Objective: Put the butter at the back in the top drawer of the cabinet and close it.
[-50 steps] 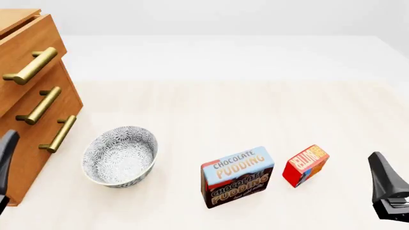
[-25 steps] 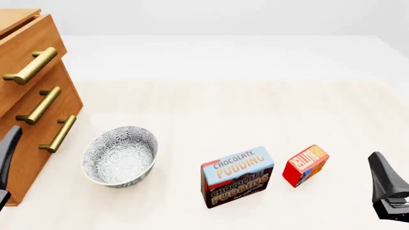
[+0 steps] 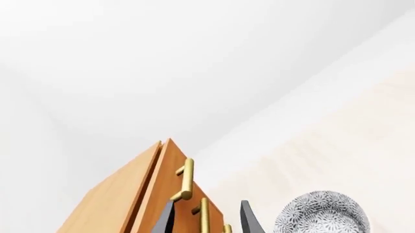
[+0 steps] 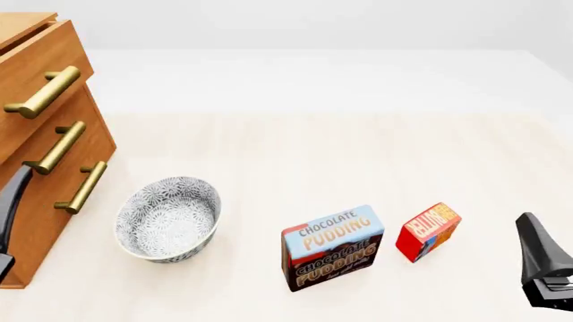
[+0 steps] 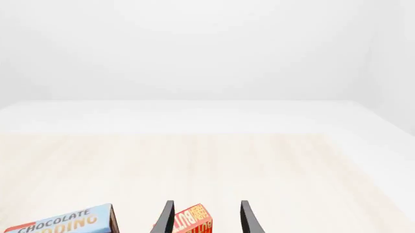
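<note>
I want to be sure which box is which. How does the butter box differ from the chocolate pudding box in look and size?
The butter is mostly red with orange-yellow letters; the chocolate pudding box is blue above and brown below. The butter is clearly smaller than the pudding box. The butter's lettering runs up its tilted face, while the pudding's reads nearly level. Both are rectangular boxes standing on the table, side by side and apart.

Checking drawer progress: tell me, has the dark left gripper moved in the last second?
Yes. The left gripper has risen along the warm brown wooden cabinet, its tip now nearer the middle brass bar handle.
</note>
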Controlling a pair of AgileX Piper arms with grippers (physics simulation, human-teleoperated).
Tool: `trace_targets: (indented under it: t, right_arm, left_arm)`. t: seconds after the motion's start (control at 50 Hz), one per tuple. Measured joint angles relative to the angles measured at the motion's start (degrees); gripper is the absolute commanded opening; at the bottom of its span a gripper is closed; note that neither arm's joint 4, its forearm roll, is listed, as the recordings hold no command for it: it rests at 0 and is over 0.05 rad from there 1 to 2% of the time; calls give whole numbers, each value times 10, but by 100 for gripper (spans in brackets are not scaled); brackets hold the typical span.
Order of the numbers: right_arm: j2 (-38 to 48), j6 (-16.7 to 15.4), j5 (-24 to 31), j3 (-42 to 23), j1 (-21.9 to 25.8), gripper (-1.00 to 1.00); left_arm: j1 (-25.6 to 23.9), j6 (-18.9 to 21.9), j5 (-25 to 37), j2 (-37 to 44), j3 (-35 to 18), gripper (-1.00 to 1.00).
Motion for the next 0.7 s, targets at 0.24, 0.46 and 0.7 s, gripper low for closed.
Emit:
trace_targets:
  t: [0.24,0.46,0.7]
  right_arm:
    - [0,0,0,0,0,100]
    - [0,0,0,0,0,100]
    - [0,0,0,0,0,100]
  left_arm:
    - [-3,57,-31,42,-2,100]
    - [-8,176,-108,140,0,100]
    - [-11,236,-167,202,8,100]
